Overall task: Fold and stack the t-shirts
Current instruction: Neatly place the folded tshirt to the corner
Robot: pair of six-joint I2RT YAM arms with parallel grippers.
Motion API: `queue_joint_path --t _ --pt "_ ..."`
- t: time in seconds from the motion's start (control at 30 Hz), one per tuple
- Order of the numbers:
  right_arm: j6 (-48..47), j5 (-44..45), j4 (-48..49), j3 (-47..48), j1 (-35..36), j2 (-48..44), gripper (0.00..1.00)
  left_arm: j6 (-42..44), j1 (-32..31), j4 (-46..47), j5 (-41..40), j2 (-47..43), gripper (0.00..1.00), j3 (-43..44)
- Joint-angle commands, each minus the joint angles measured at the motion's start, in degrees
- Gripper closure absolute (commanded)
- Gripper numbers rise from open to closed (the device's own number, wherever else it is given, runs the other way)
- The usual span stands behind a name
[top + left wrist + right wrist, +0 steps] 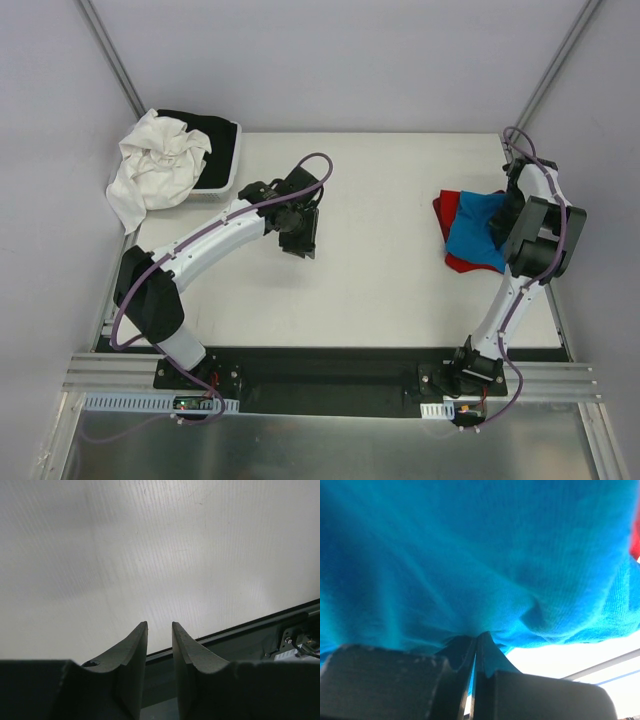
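The right gripper [478, 639] has its fingers pressed together on a fold of the turquoise t-shirt [470, 555]. The cloth spreads just beyond the tips and fills the right wrist view, with a sliver of the red t-shirt [635, 535] far off to their right. The left gripper [160, 626] holds its fingers slightly apart with nothing between them, only bare table [150, 545] ahead and both shirts well away. The top view hides the right fingertips behind the right arm [530, 250] but shows turquoise lying on red.
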Motion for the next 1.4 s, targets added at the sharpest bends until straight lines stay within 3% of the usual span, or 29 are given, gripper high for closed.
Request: queue_joint_path --t 0.0,0.23,0.3,0.5,0.53,0.67,0.8,1.0,1.2,1.23,1.37 --pt "2.77 -3.93 6.79 0.45 0.78 3.39 0.99 -2.09 0.36 -0.76 0.56 -0.99 0.74 -0.02" --pt "1.71 -2.88 7.75 -2.01 0.95 0.23 0.99 -2.44 0.36 -0.59 1.00 0.41 0.74 1.21" --pt "2.06 -1.13 7.84 -3.50 1.04 -4.40 0.99 -2.35 0.28 -0.68 1.00 0.67 0.74 1.56" --pt "1.63 -6.12 9.51 -5.62 2.27 -21.21 0.59 -1.39 0.28 -0.68 1.00 0.68 0.74 2.88" --pt "1.36 -7.00 9.34 -5.97 3.40 -24.97 0.49 -1.21 0.28 -0.68 1.09 0.68 0.74 3.23" --pt "0.13 -7.99 7.32 -8.51 8.24 -31.41 0.35 -0.51 0.28 -0.59 0.47 -0.03 0.74 3.58" --pt "0.74 -6.49 6.08 -16.85 12.28 -37.04 0.35 -0.33 0.28 0.55 1.00 -0.90 0.74 2.19" --pt "1.80 -6.48 5.82 -31.87 15.44 -45.12 0.45 -0.07 0.28 2.05 0.65 -2.49 0.74 1.21" --pt "-0.74 -9.38 5.47 -37.08 20.01 -49.95 0.46 -0.33 0.36 1.96 -1.37 -6.09 0.74 -2.47" --pt "-1.44 -11.91 5.55 -37.35 20.55 -50.40 0.46 -0.51 0.36 1.96 -1.64 -6.70 0.71 -3.18" --pt "-4.61 -20.53 5.99 -38.40 22.48 -52.33 0.45 -2.26 0.45 2.05 -3.74 -12.13 0.12 -7.04"
